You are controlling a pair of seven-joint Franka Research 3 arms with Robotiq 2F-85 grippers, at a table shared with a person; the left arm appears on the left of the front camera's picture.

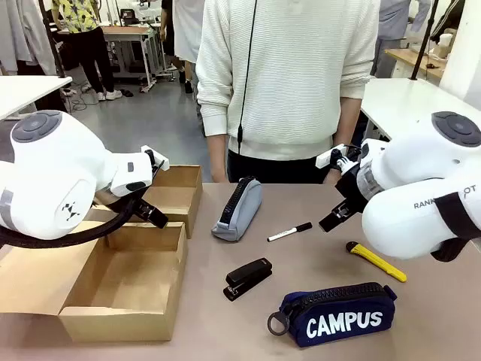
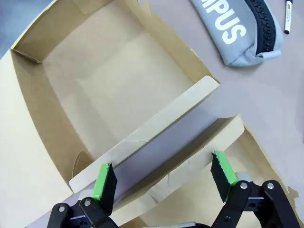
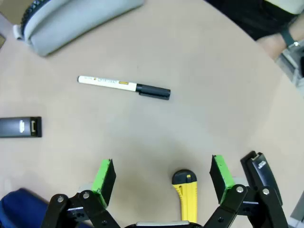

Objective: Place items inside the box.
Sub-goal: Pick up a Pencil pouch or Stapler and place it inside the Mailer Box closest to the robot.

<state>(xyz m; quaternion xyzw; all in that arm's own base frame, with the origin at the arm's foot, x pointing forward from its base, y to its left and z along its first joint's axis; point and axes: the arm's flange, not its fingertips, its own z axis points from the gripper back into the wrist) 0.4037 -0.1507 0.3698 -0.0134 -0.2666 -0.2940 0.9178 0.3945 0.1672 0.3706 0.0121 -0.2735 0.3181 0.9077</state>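
1 black stapler (image 1: 247, 277) lies near the box (image 1: 113, 325).

Workshop-like lab, long white worktables (image 1: 421, 101), bare grey floor (image 1: 150, 128), cluttered bench (image 1: 131, 31) behind, another person (image 1: 84, 34) standing there

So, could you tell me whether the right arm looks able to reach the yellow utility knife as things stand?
Probably yes: the open right end effector hovers above the yellow utility knife, whose black tip sits within its span in the wrist view; nothing covers it.
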